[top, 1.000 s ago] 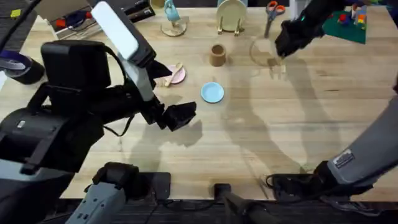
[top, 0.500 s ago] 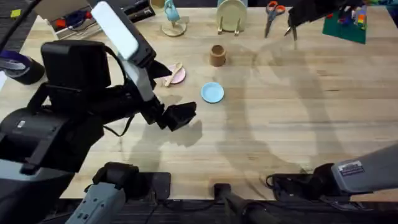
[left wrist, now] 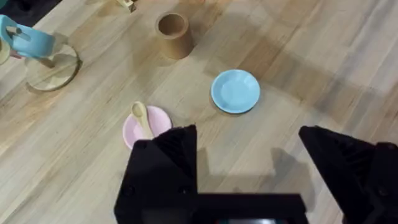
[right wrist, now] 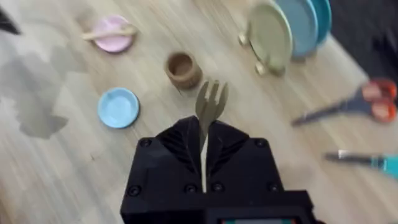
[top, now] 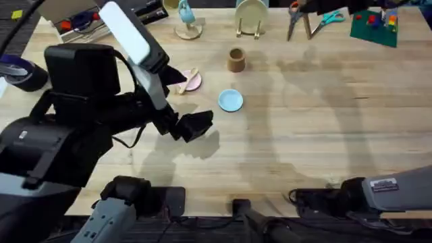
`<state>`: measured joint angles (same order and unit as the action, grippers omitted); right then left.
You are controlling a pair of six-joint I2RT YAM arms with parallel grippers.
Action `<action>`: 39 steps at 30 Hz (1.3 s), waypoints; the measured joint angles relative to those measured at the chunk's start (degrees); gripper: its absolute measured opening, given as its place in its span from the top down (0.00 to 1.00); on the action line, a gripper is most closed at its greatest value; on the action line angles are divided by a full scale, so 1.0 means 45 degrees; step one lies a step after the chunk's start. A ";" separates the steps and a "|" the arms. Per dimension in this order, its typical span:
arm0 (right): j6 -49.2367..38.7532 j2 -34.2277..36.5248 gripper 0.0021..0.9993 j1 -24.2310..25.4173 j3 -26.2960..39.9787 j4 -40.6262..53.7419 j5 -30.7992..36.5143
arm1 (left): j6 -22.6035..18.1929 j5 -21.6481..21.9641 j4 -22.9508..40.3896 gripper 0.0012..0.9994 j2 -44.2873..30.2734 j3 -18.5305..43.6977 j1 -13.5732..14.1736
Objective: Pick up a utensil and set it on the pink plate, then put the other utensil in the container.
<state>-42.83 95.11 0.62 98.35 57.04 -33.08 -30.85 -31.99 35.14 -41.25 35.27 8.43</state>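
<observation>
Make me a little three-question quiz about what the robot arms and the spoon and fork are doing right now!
1. True or false: the small pale wooden spoon lies on the small round pink plate.
2. What does the right gripper hold? A) orange-handled scissors B) the pale wooden fork C) nothing
3. Fill in: the brown cylindrical cup holds ____ so far.

Key
1. True.
2. B: its jaws are shut on the fork's handle, tines pointing away.
3. Nothing. Beside it lies the round light blue plate, also bare, and the left gripper has open jaws.
</observation>
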 joint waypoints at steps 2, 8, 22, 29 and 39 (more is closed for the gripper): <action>-0.0900 0.0000 0.97 0.0268 0.0000 -0.0003 -0.1115 | 0.0000 0.0000 0.0000 0.01 0.0003 0.0000 0.0000; -0.3243 0.0000 0.97 0.1048 0.0000 -0.0010 -0.4155 | 0.0000 0.0000 0.0000 0.01 0.0002 0.0000 0.0000; -0.8045 0.2238 0.97 0.1476 0.0019 -0.0063 -1.1035 | 0.0000 0.0000 0.0000 0.01 0.0000 0.0000 0.0000; -0.8213 0.3092 0.97 0.1252 0.0019 -0.0163 -1.1044 | 0.0000 0.0000 0.0000 0.01 0.0000 0.0000 0.0000; -0.8249 0.3767 0.97 0.0130 0.0019 -0.0867 -1.1049 | 0.0000 0.0000 0.0000 0.01 0.0002 0.0000 0.0000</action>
<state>-79.95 112.06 1.21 98.43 53.14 -82.81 -30.85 -31.99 35.14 -41.25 35.27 8.43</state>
